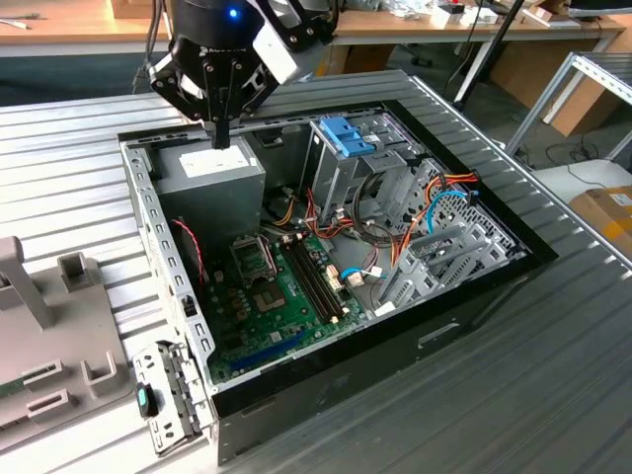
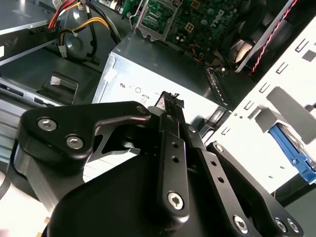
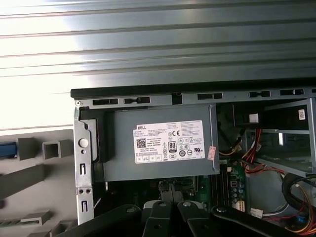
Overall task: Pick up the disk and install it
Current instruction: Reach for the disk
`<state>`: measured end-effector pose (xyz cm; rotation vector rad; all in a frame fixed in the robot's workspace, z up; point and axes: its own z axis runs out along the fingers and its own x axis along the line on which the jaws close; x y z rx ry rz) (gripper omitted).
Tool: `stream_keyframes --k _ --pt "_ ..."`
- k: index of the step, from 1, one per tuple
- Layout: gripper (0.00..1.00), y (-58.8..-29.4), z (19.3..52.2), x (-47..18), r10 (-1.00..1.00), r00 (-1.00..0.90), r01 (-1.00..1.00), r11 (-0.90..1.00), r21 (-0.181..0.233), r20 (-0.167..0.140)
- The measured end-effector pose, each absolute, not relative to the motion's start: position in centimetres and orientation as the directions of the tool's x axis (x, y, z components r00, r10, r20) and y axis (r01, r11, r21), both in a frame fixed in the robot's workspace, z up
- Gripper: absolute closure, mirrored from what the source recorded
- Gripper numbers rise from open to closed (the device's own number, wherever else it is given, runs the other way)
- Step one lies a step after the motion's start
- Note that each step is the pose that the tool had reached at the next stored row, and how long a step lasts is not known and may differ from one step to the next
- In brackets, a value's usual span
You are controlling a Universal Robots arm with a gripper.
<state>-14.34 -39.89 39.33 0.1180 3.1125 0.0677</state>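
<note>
The gripper (image 1: 219, 133) is hovering just above the power supply box (image 1: 212, 178), which is sitting in a corner of the open computer case (image 1: 150, 237). Its fingers are pressed together, with nothing between them.

The disk (image 2: 292, 154) is not in the case. In the second wrist view, what looks to be its blue-framed edge is showing beyond the case wall (image 2: 256, 84) that is running alongside the power supply box. In the first wrist view it is sitting on the grey stand (image 3: 59, 197) outside that same wall. It is lying untouched and well apart from the gripper.

By the look of it, the step in hand is the reach for the disk, and the pick-up is not yet begun. Doing it well is calling for spread fingers before any contact. It is also calling for a square approach and a hold on the disk's firm edges rather than its flat face.

The wall's rim is standing up between the power supply box and the stand, so height over that rim is mattering most. The room directly above the power supply box is looking open. On its other side, the drive cage (image 1: 341, 173) and loose cables (image 1: 395, 237) are crowding the case. The raised blocks of the stand are leaving little slack near the disk.
</note>
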Motion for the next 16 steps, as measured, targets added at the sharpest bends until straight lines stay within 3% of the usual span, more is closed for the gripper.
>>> stream_keyframes --k 16 --pt "0.89 -39.89 39.33 -15.39 0.076 -0.997 0.075 0.996 0.044 -0.024"
